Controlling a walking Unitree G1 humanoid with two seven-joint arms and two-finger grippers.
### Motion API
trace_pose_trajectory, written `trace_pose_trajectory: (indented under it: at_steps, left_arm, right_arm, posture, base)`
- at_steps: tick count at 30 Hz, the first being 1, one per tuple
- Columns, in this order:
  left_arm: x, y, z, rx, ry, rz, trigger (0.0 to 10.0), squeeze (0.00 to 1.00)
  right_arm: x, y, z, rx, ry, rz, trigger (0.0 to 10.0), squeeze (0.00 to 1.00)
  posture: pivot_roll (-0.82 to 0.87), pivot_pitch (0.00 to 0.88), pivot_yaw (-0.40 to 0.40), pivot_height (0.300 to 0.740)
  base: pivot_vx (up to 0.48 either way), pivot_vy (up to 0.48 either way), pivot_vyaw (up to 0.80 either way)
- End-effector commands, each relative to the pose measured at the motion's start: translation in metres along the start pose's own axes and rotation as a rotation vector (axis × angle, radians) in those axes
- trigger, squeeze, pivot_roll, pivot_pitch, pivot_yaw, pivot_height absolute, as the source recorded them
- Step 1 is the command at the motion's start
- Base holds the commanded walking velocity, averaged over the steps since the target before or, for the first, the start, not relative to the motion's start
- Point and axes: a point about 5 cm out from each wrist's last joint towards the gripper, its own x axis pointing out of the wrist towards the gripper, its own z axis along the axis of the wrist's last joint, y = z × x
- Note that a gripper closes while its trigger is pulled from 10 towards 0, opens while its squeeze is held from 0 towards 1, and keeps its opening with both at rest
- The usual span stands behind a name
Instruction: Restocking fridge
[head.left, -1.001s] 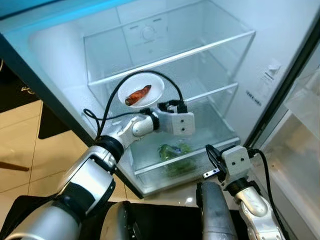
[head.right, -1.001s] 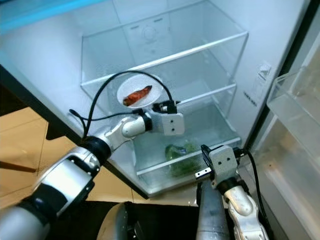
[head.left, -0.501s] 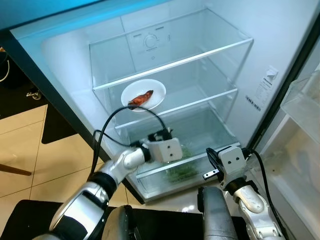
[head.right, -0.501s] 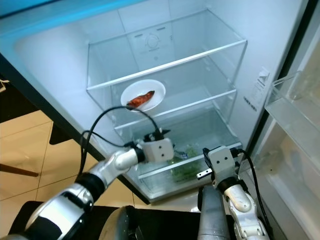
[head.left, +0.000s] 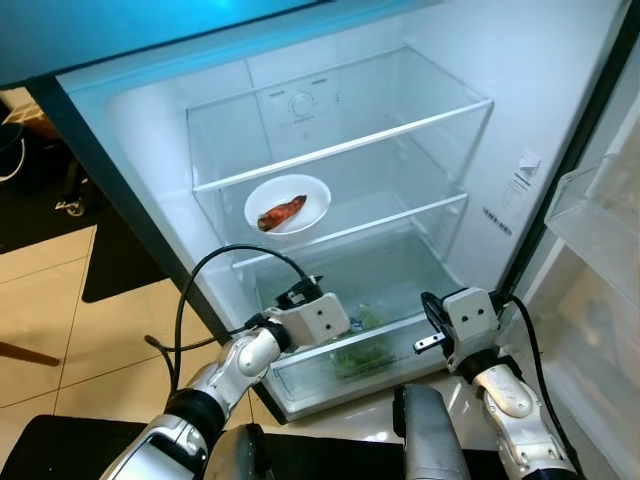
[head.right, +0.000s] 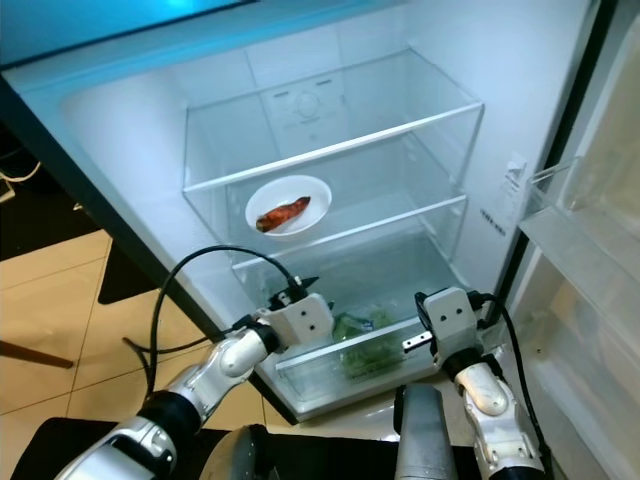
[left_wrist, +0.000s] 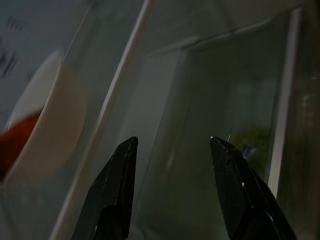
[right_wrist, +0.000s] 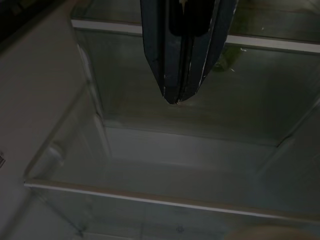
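Plate (head.left: 288, 203) sits on the fridge's middle shelf (head.left: 400, 216) (sausage-looking thing on it); left gripper (left_wrist: 172, 150) jaws spread, right gripper (right_wrist: 175, 97) jaws pressed together.

Plate (head.left: 288, 203) on middle fridge shelf (head.left: 400, 215); greens (head.left: 362, 345) in bottom drawer (head.left: 300, 375) below.

no readable text, sticker (head.left: 524, 166) on fridge's right inner wall too small to read

Beige tiled floor (head.left: 50, 300) beside a black mat (head.left: 120, 260), dim room, cool blue-white glow.
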Motion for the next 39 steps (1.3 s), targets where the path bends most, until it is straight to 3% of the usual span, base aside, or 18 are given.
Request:
trace_pose_trajectory:
  at_steps: [1, 4, 6, 7, 9, 14, 17, 18, 27, 29, 33, 39]
  left_arm:
    - [-0.011, 0.002, -0.016, -0.053, 0.069, 0.038, 10.0, 0.00]
    - [-0.020, -0.001, -0.025, -0.101, 0.111, 0.062, 10.0, 0.00]
    - [-0.040, -0.011, -0.046, -0.162, 0.192, 0.073, 10.0, 0.00]
    - [-0.040, -0.011, -0.046, -0.162, 0.192, 0.073, 10.0, 0.00]
    - [-0.055, -0.019, -0.061, -0.205, 0.254, 0.084, 10.0, 0.00]
    - [-0.065, -0.025, -0.070, -0.238, 0.300, 0.085, 10.0, 0.00]
    - [-0.087, -0.038, -0.091, -0.238, 0.435, 0.066, 10.0, 0.00]
    - [-0.096, -0.043, -0.098, -0.248, 0.481, 0.070, 10.0, 0.00]
    - [-0.125, -0.048, -0.117, -0.333, 0.603, 0.152, 10.0, 0.00]
    - [-0.137, -0.048, -0.124, -0.376, 0.652, 0.213, 10.0, 0.00]
    - [-0.141, -0.048, -0.126, -0.395, 0.665, 0.235, 10.0, 0.00]
    - [-0.148, -0.047, -0.126, -0.509, 0.630, 0.350, 10.0, 0.00]
  right_arm:
    - [0.001, 0.004, -0.002, 0.003, 0.001, 0.014, 10.0, 0.00]
    - [0.002, 0.003, -0.002, 0.000, -0.003, 0.015, 10.0, 0.00]
    - [0.006, 0.000, 0.001, -0.004, -0.014, 0.017, 10.0, 0.00]
    - [0.006, 0.000, 0.001, -0.004, -0.014, 0.017, 10.0, 0.00]
    - [0.008, -0.002, 0.003, -0.008, -0.023, 0.021, 10.0, 0.00]
    - [0.010, -0.003, 0.003, -0.011, -0.027, 0.025, 10.0, 0.00]
    - [0.010, -0.004, 0.002, -0.014, -0.026, 0.030, 10.0, 0.00]
    - [0.010, -0.003, 0.000, -0.014, -0.015, 0.035, 10.0, 0.00]
    - [0.002, 0.008, -0.023, -0.020, 0.085, 0.085, 10.0, 0.00]
    - [-0.003, 0.016, -0.034, -0.010, 0.130, 0.109, 10.0, 0.00]
    - [-0.005, 0.019, -0.037, -0.007, 0.143, 0.119, 10.0, 0.00]
    - [-0.012, 0.028, -0.052, 0.002, 0.215, 0.148, 10.0, 0.00]
  posture:
    - [-0.15, 0.085, 0.156, 0.526]
    - [-0.15, 0.079, 0.152, 0.526]
    - [-0.14, 0.071, 0.146, 0.526]
    - [-0.14, 0.071, 0.146, 0.526]
    - [-0.14, 0.067, 0.141, 0.526]
    - [-0.14, 0.066, 0.138, 0.526]
    - [-0.14, 0.059, 0.132, 0.526]
    - [-0.14, 0.057, 0.129, 0.526]
    - [-0.13, 0.053, 0.117, 0.526]
    - [-0.12, 0.053, 0.111, 0.526]
    - [-0.12, 0.053, 0.111, 0.526]
    - [-0.11, 0.048, 0.100, 0.526]
  base:
    - [0.000, 0.000, 0.00]
    - [0.000, 0.000, 0.00]
    - [0.000, 0.000, 0.00]
    - [0.000, 0.000, 0.00]
    - [0.000, 0.000, 0.00]
    - [0.000, 0.000, 0.00]
    - [0.000, 0.000, 0.00]
    - [0.000, 0.000, 0.00]
    - [0.000, 0.000, 0.00]
    - [0.000, 0.000, 0.00]
    - [0.000, 0.000, 0.00]
    - [0.000, 0.000, 0.00]
